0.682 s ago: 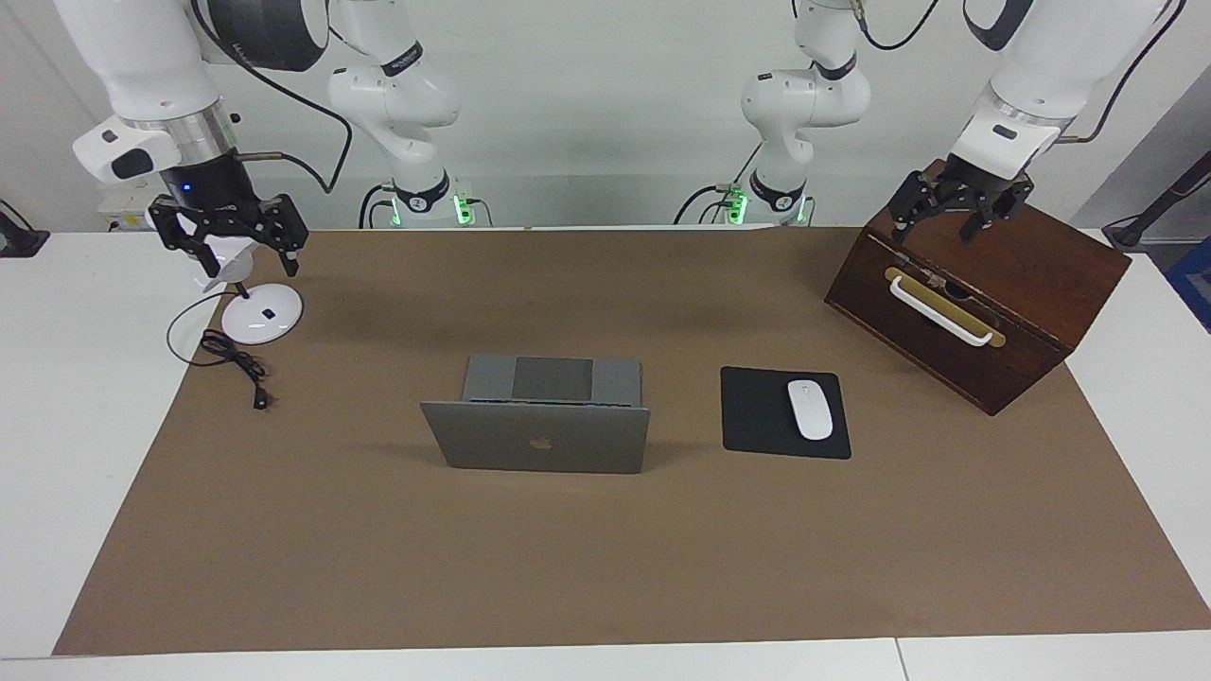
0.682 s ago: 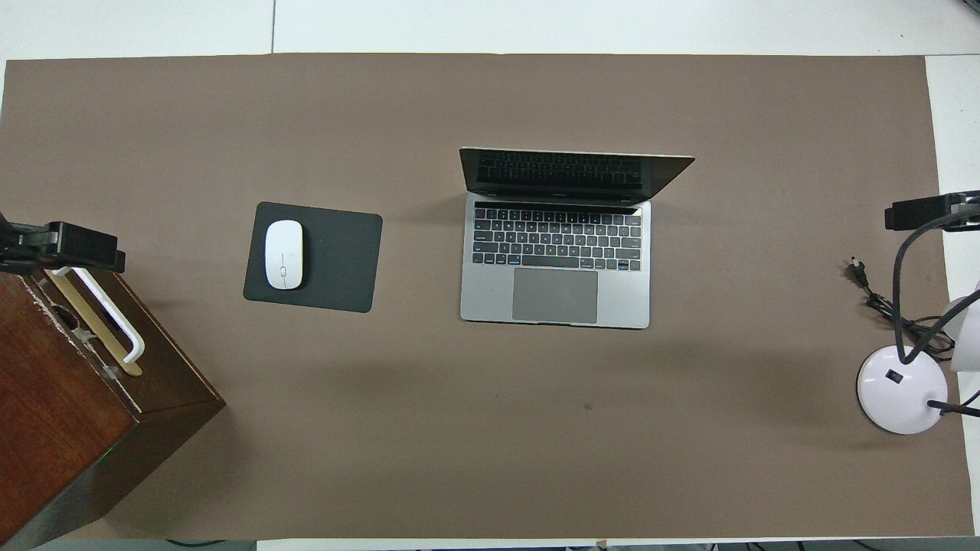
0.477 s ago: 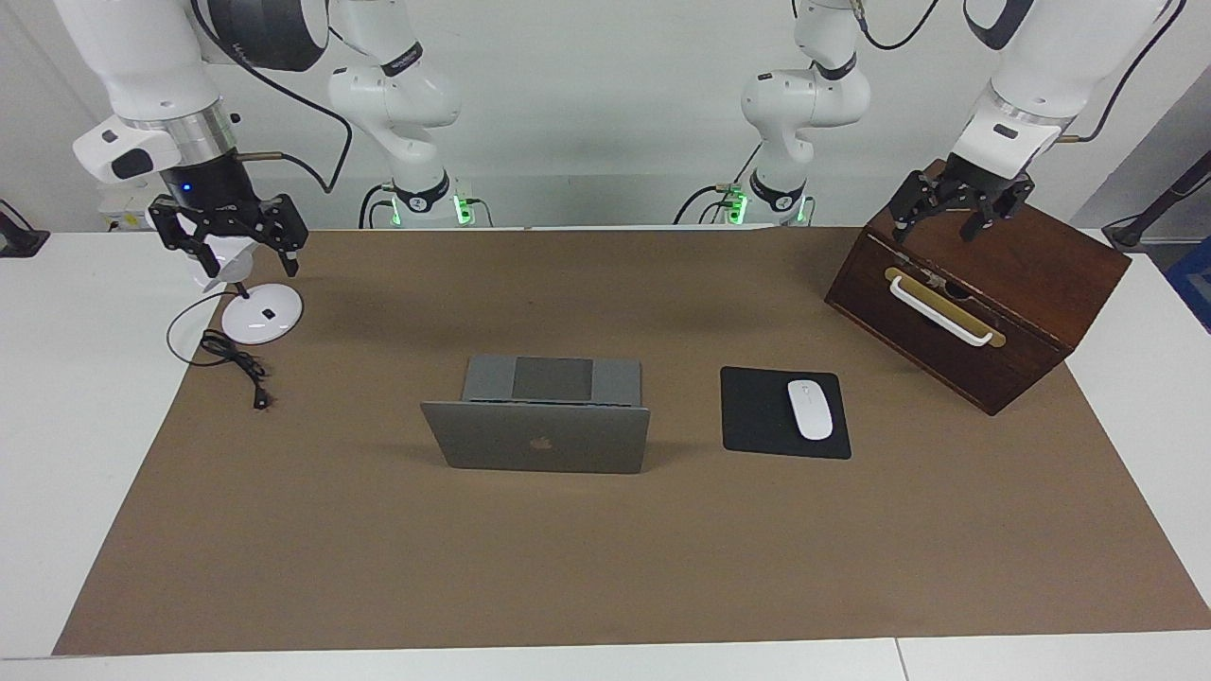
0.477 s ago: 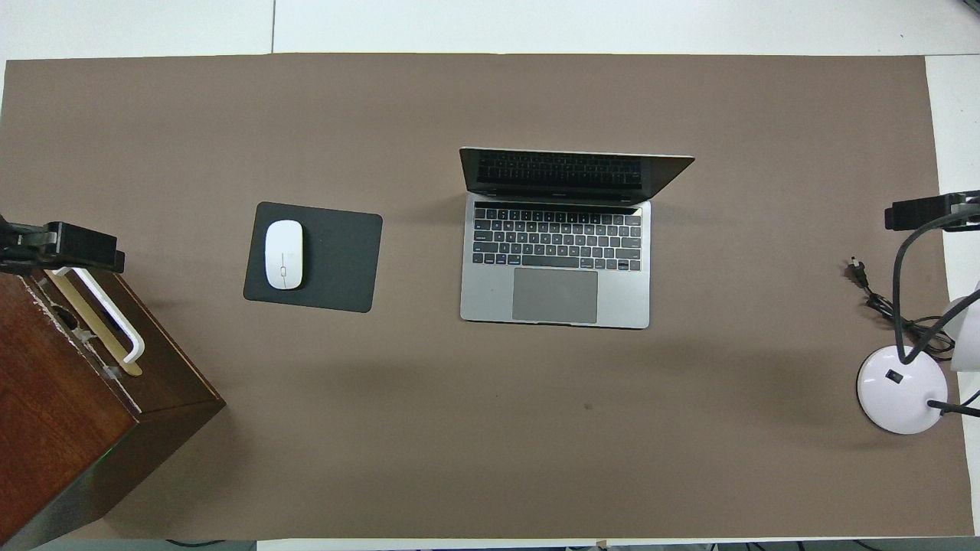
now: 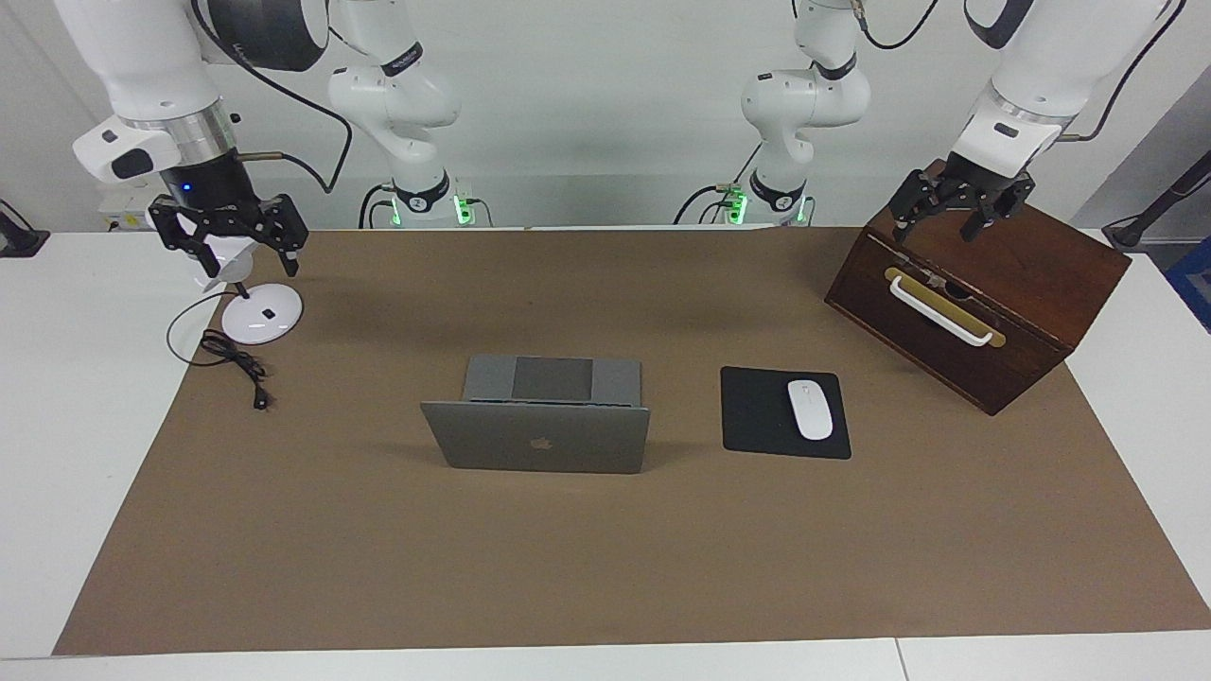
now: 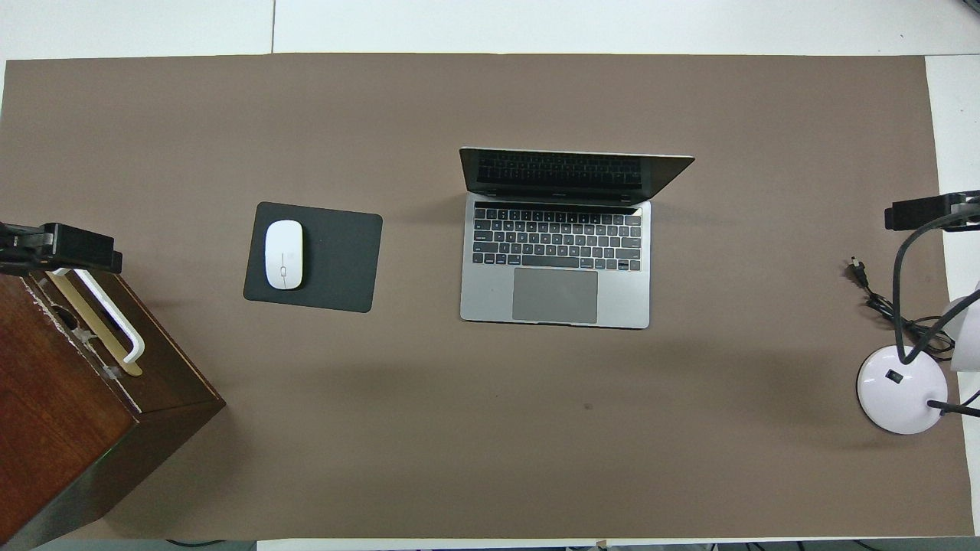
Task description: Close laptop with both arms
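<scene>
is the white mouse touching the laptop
Apart. The overhead view shows the white mouse resting on the black mousepad, with a strip of bare brown mat between the pad's edge and the open laptop.

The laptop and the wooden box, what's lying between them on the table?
A black mousepad carrying a white mouse lies between the laptop and the wooden box, clearest in the overhead view.

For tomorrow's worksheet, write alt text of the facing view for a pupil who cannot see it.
An open silver laptop stands mid-table on a brown mat, lid back toward the camera. Beside it, toward the left arm's end, a white mouse lies on a black mousepad. The open left gripper hangs over a wooden box, the open right gripper over a white lamp.
</scene>
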Available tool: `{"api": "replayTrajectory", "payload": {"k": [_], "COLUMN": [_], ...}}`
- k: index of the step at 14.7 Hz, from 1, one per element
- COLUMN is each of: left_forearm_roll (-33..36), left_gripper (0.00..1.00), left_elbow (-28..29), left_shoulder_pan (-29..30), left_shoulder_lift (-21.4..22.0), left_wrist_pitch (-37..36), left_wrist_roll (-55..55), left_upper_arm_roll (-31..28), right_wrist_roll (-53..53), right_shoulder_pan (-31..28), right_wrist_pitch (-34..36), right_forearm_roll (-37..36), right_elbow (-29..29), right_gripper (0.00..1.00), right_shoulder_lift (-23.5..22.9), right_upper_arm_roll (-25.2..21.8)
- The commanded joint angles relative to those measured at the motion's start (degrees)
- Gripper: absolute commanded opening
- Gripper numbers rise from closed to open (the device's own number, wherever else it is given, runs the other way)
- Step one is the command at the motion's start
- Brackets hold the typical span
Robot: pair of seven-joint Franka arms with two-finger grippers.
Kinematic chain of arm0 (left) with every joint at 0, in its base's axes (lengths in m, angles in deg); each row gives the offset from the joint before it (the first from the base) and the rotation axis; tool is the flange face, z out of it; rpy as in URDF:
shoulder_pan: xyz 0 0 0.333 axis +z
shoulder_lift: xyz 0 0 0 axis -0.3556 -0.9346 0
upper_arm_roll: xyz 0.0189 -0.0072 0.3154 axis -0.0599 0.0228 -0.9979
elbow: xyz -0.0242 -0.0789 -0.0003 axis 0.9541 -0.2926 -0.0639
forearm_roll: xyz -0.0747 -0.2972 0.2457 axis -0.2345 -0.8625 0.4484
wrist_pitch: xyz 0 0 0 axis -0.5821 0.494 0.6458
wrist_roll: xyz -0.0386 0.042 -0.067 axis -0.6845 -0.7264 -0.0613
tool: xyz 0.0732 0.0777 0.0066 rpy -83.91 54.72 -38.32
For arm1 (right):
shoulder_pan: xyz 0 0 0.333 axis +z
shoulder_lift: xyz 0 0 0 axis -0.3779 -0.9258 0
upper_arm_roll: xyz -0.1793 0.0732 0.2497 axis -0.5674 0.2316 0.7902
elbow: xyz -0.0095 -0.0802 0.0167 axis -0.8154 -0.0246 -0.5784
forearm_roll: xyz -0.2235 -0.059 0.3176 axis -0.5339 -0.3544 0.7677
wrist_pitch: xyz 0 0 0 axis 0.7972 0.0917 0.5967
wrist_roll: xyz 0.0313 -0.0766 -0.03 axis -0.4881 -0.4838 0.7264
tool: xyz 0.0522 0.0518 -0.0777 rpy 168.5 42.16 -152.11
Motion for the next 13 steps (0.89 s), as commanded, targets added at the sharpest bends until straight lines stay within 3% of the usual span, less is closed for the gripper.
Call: {"api": "replayTrajectory", "payload": {"k": [1,3,7,13], "left_forearm_roll": [-0.20,-0.12,-0.21,-0.12], "left_gripper": [1.00,1.00,1.00,1.00], "left_elbow": [1.09,1.18,1.18,1.18], "left_shoulder_pan": [-0.58,-0.50,-0.49,-0.58], "left_shoulder_lift": [1.24,1.24,1.24,1.24], "left_wrist_pitch": [-0.24,-0.33,-0.15,0.29], "left_wrist_roll": [-0.01,-0.01,0.08,-0.02], "left_upper_arm_roll": [-0.49,-0.67,-0.76,-0.67], "right_wrist_roll": [0.77,0.77,0.94,0.94], "right_shoulder_pan": [-0.42,-0.50,-0.59,-0.50], "right_wrist_pitch": [-0.44,-0.61,-2.63,-2.98], "right_forearm_roll": [0.06,0.15,0.06,-0.29], "right_elbow": [0.57,0.83,2.23,7.42], "right_gripper": [1.00,1.00,0.83,0.12], "right_shoulder_lift": [-0.17,-0.43,-2.27,-6.68], "right_upper_arm_roll": [0.30,0.30,0.30,0.30]}}
